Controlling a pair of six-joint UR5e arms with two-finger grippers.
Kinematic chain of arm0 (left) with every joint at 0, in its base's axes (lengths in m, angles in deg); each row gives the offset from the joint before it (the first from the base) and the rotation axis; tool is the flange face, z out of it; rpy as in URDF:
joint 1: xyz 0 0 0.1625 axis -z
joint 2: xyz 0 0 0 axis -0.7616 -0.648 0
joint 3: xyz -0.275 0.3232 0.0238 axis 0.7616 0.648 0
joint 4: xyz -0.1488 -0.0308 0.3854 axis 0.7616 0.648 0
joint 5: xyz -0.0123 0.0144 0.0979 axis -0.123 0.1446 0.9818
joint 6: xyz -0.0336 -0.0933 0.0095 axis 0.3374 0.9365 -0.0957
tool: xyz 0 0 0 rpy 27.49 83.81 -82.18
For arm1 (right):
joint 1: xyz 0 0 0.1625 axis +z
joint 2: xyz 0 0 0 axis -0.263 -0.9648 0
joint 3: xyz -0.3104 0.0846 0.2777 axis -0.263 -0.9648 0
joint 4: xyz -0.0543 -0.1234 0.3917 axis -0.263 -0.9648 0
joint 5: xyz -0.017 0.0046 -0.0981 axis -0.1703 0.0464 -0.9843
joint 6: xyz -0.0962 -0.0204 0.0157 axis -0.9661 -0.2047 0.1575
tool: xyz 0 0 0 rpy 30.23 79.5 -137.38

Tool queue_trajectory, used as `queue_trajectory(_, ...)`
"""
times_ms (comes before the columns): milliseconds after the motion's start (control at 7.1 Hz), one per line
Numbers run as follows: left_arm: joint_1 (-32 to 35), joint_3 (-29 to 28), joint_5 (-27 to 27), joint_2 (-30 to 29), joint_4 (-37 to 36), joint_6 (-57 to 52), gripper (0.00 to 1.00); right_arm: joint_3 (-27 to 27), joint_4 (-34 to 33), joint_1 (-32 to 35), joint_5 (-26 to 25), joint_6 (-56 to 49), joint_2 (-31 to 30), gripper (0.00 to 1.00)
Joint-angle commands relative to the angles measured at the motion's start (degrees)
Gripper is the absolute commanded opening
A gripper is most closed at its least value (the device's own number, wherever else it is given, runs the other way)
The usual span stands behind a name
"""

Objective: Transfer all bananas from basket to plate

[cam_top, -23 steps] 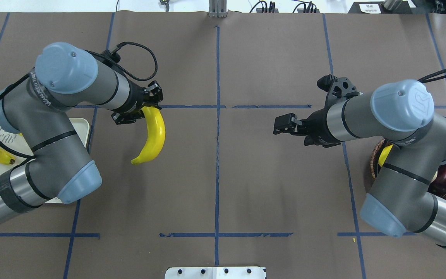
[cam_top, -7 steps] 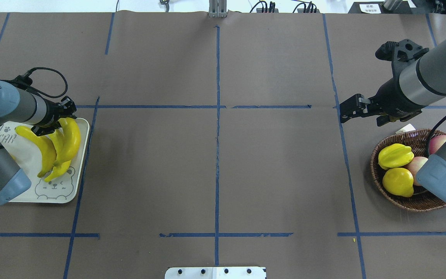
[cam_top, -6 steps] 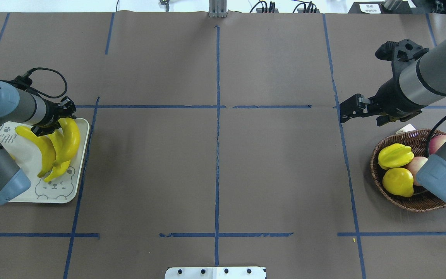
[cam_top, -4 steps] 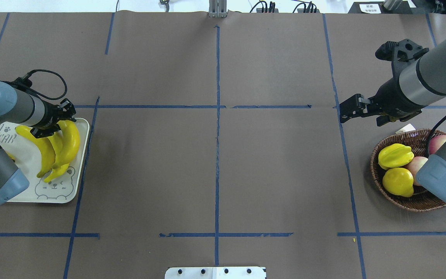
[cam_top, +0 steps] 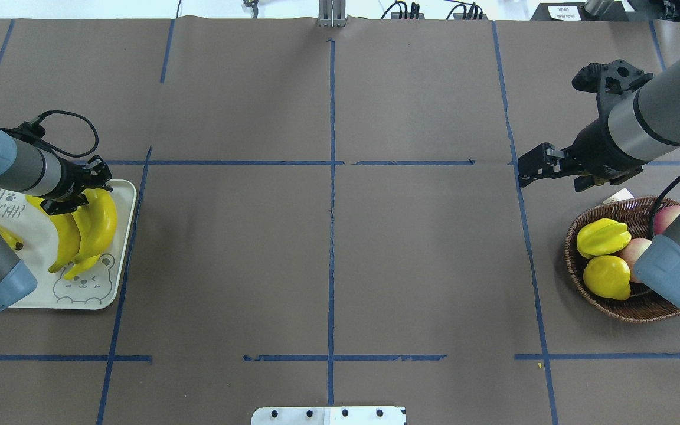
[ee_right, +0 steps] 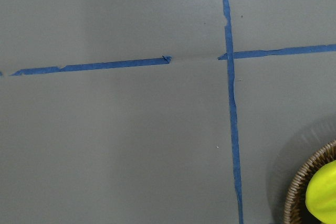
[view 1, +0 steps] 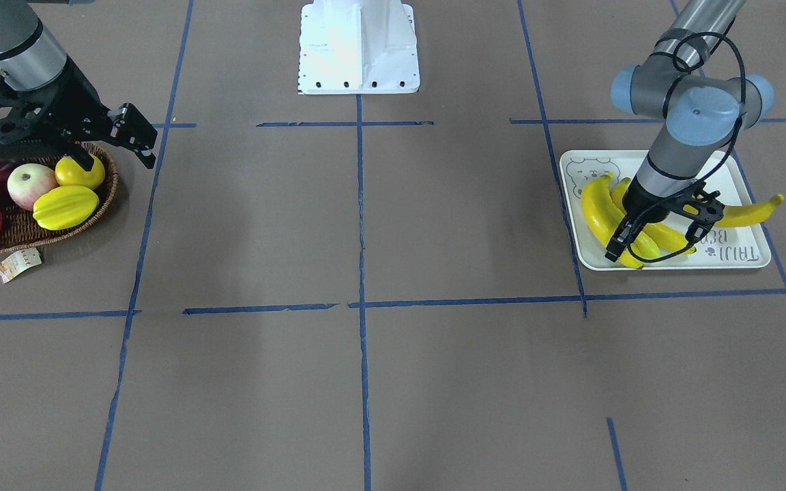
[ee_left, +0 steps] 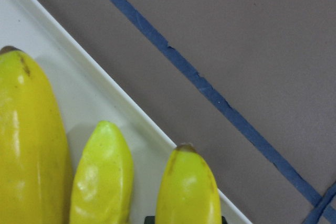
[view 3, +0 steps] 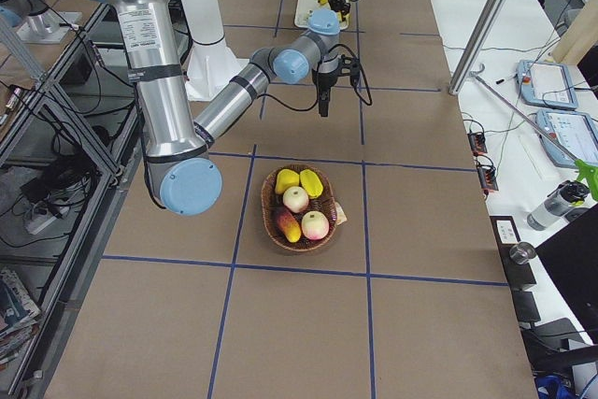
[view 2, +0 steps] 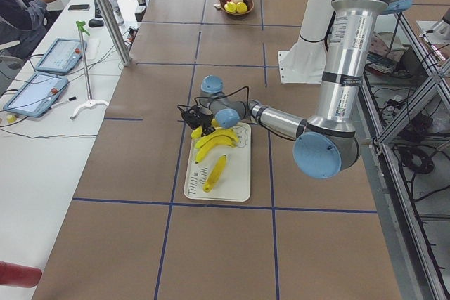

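Since the moment before, the left gripper (cam_top: 80,189) has shifted a little further in over the tray (cam_top: 114,248), and the banana (cam_top: 103,221) it clasps came with it; the right arm has not moved. From the wrist camera, the gripper's dark edges show at both sides of this banana, so it is closed on it near one end. This banana is at the tray's side toward the table centre, touching two other bananas (cam_top: 64,242). A slimmer fourth banana (view 1: 748,213) lies apart, its tip past the tray rim. The right gripper (cam_top: 552,174) hangs spread and empty just beside the basket (cam_top: 617,306), which holds a star fruit (cam_top: 602,236), a lemon (cam_top: 607,276) and apples (view 1: 28,184)
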Motion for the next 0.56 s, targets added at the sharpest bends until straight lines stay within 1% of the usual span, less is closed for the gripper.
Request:
queue_trajectory(0,1.7,1.6,-3.3,0.9,-0.3,-5.2,1.00,0.0,-0.1,0.0,0.1,0.0,0.0,1.00)
queue_trajectory(141,6.5,2.0,-10.1,0.9,-0.6,-9.6,1.00,0.0,-0.2,0.0,0.1,0.0,0.0,1.00)
queue_trajectory(282,9.8,2.5,-14.0,0.8,-0.7,-12.6,1.00,0.0,-0.2,0.2,0.1,0.0,-0.1,1.00)
queue_trajectory(422,10.9,3.4,-14.8,0.8,-0.8,-15.9,1.00,-0.1,-0.2,0.5,0.2,0.0,-0.1,1.00)
